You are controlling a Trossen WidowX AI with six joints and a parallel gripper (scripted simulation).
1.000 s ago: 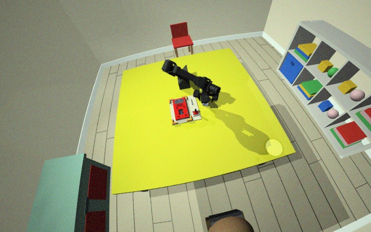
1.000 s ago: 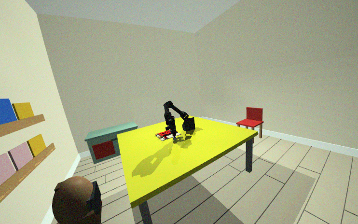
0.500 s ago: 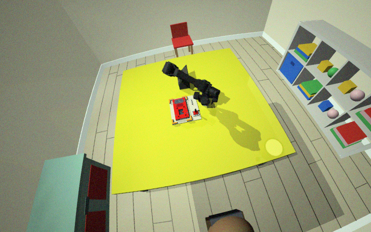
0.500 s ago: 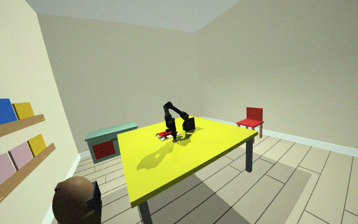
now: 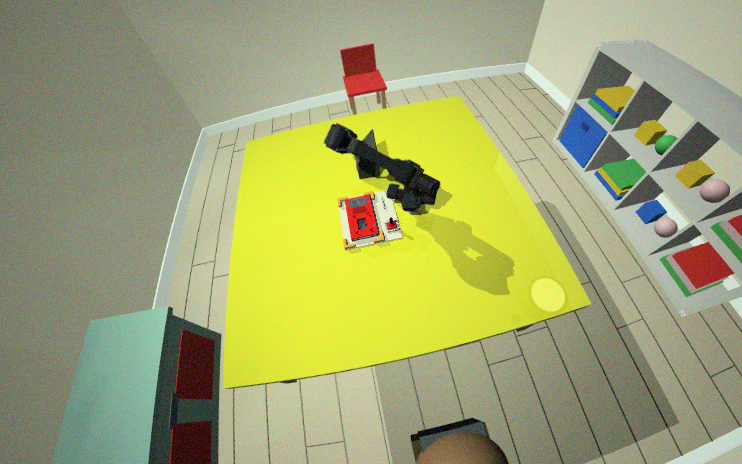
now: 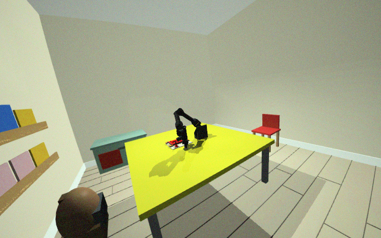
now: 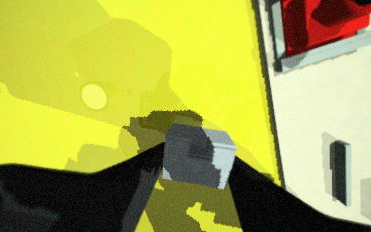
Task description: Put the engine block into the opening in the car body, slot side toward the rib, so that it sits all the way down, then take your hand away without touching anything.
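The small grey engine block [image 7: 189, 162] is between my fingertips in the wrist view, low at the table top, with a darker patch on its upper face. My gripper [image 5: 411, 208] [image 6: 186, 145] [image 7: 196, 152] is shut on it, with one black finger against each side. In the top view the gripper hides the block. The car body [image 5: 354, 201] [image 7: 309, 110] lies close beside the gripper, white with a red top part and orange corners. In the wrist view its white panel has a narrow dark upright piece [image 7: 340, 172]. I cannot tell which way the slot faces.
A red part [image 7: 324, 30] with a dark stick stands on the white panel's upper part in the wrist view. The arm's base [image 6: 201, 132] stands behind the gripper on the yellow table [image 5: 304, 322] [image 6: 215, 153]. A red chair [image 5: 364, 83] is beyond the table's far edge.
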